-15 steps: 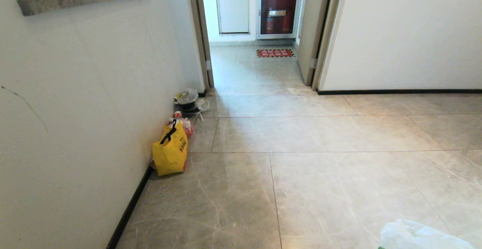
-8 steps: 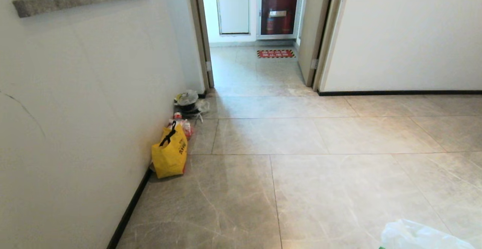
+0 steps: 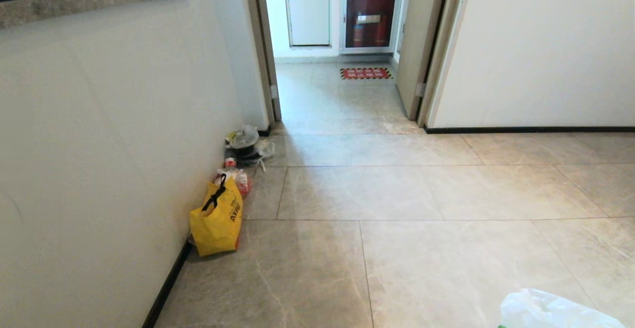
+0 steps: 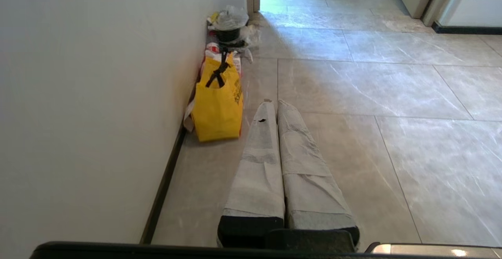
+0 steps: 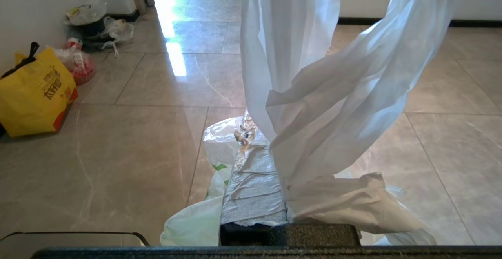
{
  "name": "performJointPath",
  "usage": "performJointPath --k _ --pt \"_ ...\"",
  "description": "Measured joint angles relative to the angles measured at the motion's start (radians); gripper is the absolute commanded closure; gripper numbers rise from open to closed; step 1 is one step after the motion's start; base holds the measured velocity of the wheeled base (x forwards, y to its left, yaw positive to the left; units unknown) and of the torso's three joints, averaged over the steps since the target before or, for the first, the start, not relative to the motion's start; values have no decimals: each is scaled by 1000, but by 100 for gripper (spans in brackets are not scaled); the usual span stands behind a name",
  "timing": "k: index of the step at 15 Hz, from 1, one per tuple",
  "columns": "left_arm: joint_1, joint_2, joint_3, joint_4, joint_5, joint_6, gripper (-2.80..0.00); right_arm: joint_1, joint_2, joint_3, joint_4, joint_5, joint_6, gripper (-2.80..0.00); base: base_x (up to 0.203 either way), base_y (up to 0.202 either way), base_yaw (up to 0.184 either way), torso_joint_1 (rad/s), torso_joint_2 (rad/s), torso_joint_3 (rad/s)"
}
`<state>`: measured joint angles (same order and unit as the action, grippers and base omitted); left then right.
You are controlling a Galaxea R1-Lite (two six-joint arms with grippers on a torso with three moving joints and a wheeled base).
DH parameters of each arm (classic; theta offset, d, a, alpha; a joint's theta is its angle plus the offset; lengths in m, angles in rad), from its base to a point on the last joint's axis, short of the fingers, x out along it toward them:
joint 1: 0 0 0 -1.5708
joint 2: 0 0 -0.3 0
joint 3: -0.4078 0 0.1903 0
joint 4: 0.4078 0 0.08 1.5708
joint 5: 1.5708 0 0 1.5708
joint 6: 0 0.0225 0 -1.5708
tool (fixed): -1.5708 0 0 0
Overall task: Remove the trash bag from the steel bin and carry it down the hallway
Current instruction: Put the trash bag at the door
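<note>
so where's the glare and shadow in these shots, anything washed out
Head view: daylight through the doorway brightens the floor tiles. Left wrist view: soft shadow along the wall beside the yellow bag. Right wrist view: a hard white glare streak on the tiles, and the trash bag glows translucent, backlit.

The robot rolled forward along the hallway (image 3: 397, 194); the yellow bag (image 3: 216, 222) and doorway (image 3: 342, 45) drew nearer.

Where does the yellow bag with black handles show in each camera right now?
Head view: yellow bag lower left, against the wall.
Left wrist view: yellow bag just beside the left gripper tips.
Right wrist view: yellow bag at the left edge.
Shared landmark: black baseboard.
</note>
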<state>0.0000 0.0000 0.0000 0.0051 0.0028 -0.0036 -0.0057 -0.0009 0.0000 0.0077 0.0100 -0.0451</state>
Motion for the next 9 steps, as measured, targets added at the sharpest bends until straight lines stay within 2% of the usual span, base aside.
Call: performJointPath --k 9 --pt "0 0 0 0 0 0 0 -1 0 0 0 0 0 0 186 0 1 3 3 2"
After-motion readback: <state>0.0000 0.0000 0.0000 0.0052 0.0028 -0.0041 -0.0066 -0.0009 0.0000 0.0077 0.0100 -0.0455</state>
